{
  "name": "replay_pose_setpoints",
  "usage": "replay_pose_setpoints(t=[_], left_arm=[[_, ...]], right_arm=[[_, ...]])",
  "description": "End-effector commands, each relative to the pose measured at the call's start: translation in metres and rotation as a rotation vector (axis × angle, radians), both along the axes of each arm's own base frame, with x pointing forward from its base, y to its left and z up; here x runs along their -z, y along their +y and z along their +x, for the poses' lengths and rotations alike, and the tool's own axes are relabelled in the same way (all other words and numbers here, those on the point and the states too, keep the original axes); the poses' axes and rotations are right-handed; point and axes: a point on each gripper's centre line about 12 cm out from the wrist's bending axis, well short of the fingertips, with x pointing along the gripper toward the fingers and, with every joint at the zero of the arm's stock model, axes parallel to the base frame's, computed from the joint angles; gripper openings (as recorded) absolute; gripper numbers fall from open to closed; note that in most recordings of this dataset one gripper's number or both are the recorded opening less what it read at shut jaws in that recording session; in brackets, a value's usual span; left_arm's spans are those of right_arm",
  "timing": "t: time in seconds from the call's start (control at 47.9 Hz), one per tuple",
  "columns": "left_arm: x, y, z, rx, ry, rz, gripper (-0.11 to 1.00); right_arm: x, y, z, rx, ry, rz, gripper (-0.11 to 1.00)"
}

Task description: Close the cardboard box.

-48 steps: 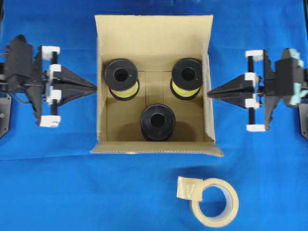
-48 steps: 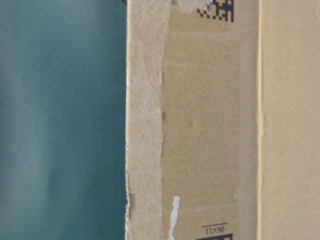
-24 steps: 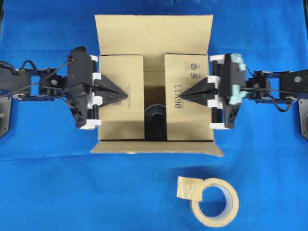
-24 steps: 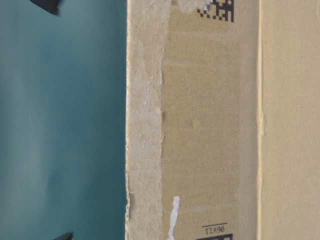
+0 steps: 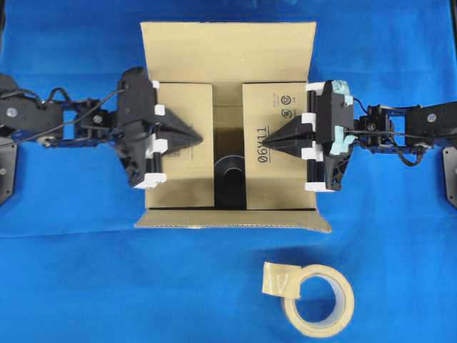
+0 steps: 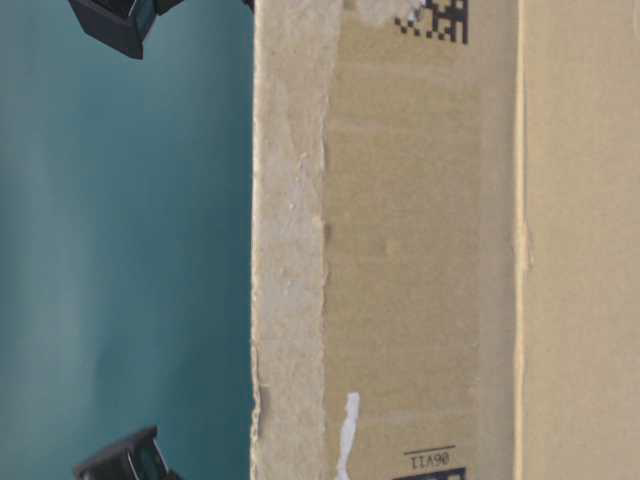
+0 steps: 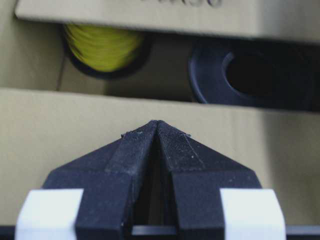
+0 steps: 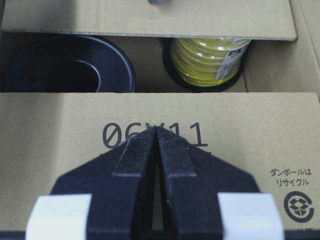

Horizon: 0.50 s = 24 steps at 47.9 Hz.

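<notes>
Now cardboard box (image 5: 228,50) sits mid-bench (image 5: 71,271), opening up, long axis front-to-back in the overhead view. Left gripper (image 5: 198,137) and right gripper (image 5: 264,142), both clenched empty, press its side flaps inward; tape roll (image 5: 318,299) lies near its front.

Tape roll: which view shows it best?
Overhead exterior: the tape roll lies whole on the blue cloth in front of the cardboard box. Table-level and both wrist views show none of it.

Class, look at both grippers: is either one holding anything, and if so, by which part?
Nothing is held. The left gripper and right gripper are shut, each pressing down on a side flap of the box.
</notes>
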Motion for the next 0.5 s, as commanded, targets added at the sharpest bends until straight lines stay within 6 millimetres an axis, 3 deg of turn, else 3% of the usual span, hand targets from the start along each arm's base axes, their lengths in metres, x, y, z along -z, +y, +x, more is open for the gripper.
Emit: replay_pose_setpoints(t=[0.0,0.251,0.48], left_arm=[[-0.016,0.010,0.015,-0.021,-0.053,0.014,0.00],[-0.035,0.046,0.054,-0.066,-0.104,0.095,0.00],[-0.039,0.072,0.072,-0.101,-0.108,0.139,0.00]], right_arm=[[-0.011,-0.002,0.006,0.005,-0.035,0.000,0.00],[-0.010,-0.002,0.006,0.004,-0.034,-0.001,0.00],[-0.010,-0.002,0.005,0.007,-0.033,0.003,0.00]])
